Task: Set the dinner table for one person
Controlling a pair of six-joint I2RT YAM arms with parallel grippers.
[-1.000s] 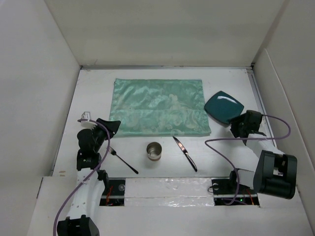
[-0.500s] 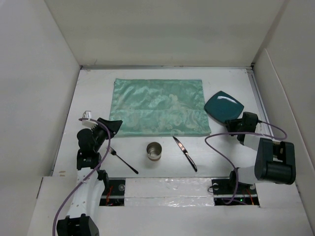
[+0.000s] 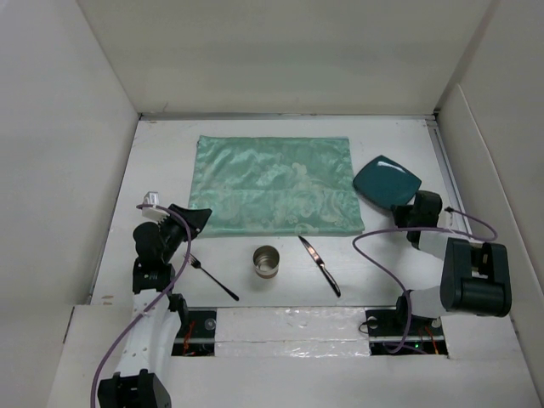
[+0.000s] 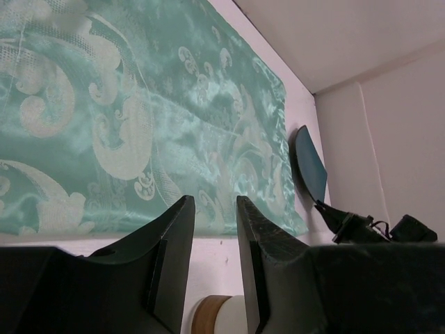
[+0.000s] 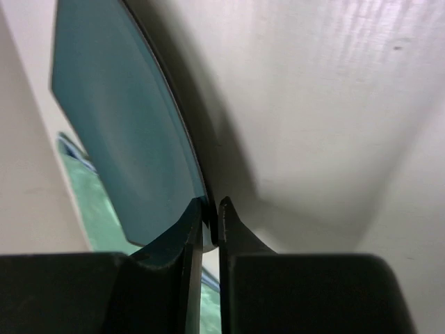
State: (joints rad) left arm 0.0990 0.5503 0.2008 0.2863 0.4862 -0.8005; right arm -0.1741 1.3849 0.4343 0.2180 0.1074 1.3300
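Right wrist view: the right gripper (image 5: 211,209) had its two fingers pressed nearly together on the thin rim of the teal plate (image 5: 118,118), pinching it at its near edge. The plate sat at the right of the white dinner table (image 3: 170,144), just beside the right edge of the mint-green placemat (image 3: 276,183) and not on it. The left gripper (image 4: 212,202) hung over the placemat's near left corner, its fingers a narrow gap apart with nothing between them. In front of the placemat, on the bare table, lay a fork (image 3: 212,279), a metal cup (image 3: 267,262) and a knife (image 3: 320,265), each apart from the others. By this layout the setting had barely begun: only the placemat looked spread in place, while plate, fork, knife and cup remained to be arranged. No brand, label or writing could be read on anything.
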